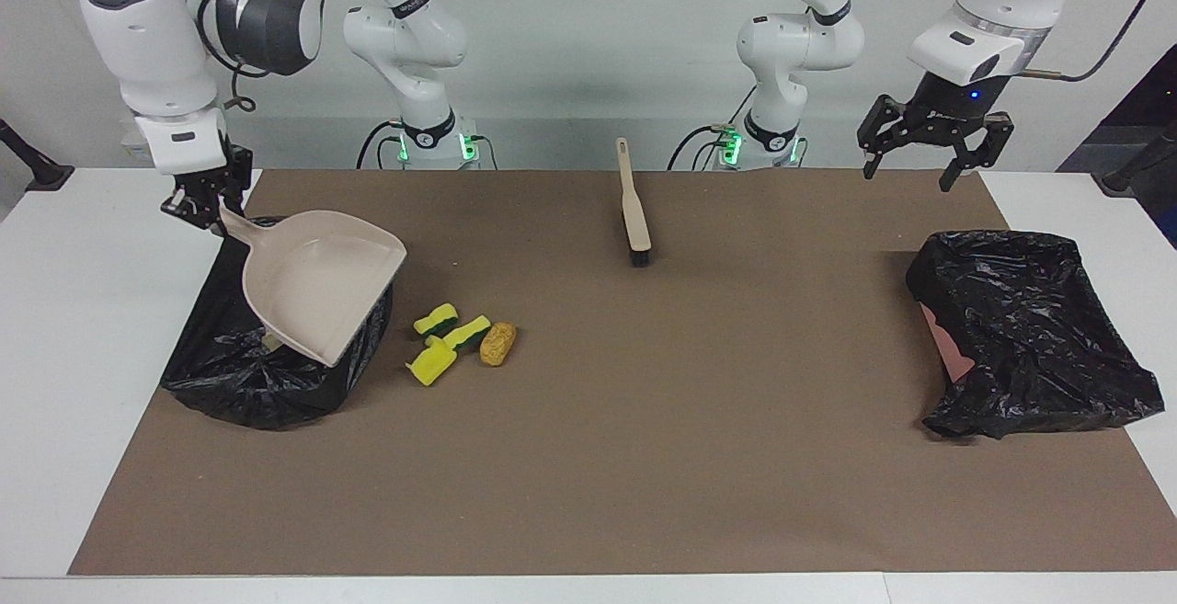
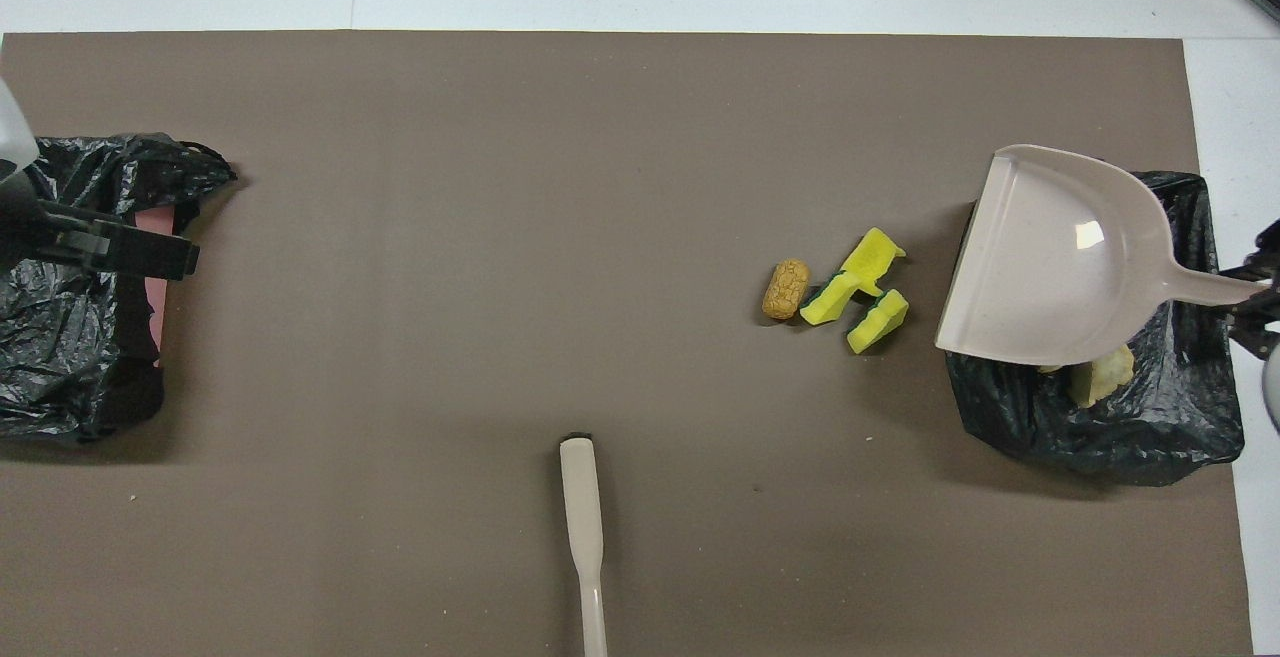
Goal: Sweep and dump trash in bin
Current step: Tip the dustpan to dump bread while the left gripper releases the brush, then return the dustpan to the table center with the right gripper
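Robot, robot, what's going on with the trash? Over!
Right gripper shut on dustpan over bin. Left gripper open, waiting. Sponges and bun unswept. Nothing blocking.

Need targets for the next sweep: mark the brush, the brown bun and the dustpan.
brush (image 1: 633,209), facing view, on its beige handle.
brown bun (image 1: 497,344), facing view, on its top.
dustpan (image 1: 317,284), facing view, on its bare scoop floor.

White arms, black cables

Bright, even light; soft shadows, sharp.
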### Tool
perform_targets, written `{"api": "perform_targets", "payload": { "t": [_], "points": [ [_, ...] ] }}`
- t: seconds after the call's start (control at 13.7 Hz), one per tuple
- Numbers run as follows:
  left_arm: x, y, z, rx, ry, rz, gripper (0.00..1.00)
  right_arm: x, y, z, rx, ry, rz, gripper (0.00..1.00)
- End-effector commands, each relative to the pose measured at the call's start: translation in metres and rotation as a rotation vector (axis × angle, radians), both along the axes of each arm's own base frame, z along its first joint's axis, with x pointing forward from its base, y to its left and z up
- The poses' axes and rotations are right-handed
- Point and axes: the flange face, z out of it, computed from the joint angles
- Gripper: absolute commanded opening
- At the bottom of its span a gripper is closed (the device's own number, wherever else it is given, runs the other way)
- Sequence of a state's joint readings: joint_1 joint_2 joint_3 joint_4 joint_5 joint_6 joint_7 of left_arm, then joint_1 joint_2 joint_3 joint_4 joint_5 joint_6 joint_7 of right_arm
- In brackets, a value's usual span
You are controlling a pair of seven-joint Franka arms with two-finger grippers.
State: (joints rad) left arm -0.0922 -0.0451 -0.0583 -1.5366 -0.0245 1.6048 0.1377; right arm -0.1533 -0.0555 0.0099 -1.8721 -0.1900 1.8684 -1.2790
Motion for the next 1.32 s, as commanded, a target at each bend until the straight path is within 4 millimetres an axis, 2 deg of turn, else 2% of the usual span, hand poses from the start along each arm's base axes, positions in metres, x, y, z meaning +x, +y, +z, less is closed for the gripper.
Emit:
{"api": "perform_targets", "payload": {
  "t": [0.0,0.22,0.44,0.59,0.88,0.95,1.1,1.24],
  "points": [
    [-0.004,0.004,0.006,0.014,0.005,0.002,1.00,0.014,0.030,-0.020,0.058,-0.014,-0.142,0.00],
    [-0.002,0.012,0.005,0.014,0.006,0.018,1.00,0.026,0.073,-0.039,0.110,-0.033,-0.344,0.00],
    [-0.002,0.015,0.005,0.016,0.007,0.022,1.00,0.030,0.126,-0.045,0.169,-0.042,-0.567,0.00],
    [-0.002,0.015,0.005,0.014,0.007,0.022,1.00,0.029,0.178,-0.048,0.182,-0.068,-0.719,0.00],
    [-0.003,0.015,0.006,0.016,0.005,0.022,1.00,0.033,0.280,-0.068,0.207,-0.090,-1.015,0.00],
    [-0.002,0.015,0.005,0.014,0.007,0.022,1.00,0.033,0.309,-0.066,0.247,-0.116,-1.063,0.00],
    [-0.003,0.015,0.006,0.014,0.006,0.022,1.00,0.022,0.369,-0.087,0.255,-0.121,-1.126,0.00],
    [-0.003,0.015,0.006,0.014,0.006,0.022,1.00,0.025,0.415,-0.107,0.258,-0.133,-1.233,0.00]
  ]
}}
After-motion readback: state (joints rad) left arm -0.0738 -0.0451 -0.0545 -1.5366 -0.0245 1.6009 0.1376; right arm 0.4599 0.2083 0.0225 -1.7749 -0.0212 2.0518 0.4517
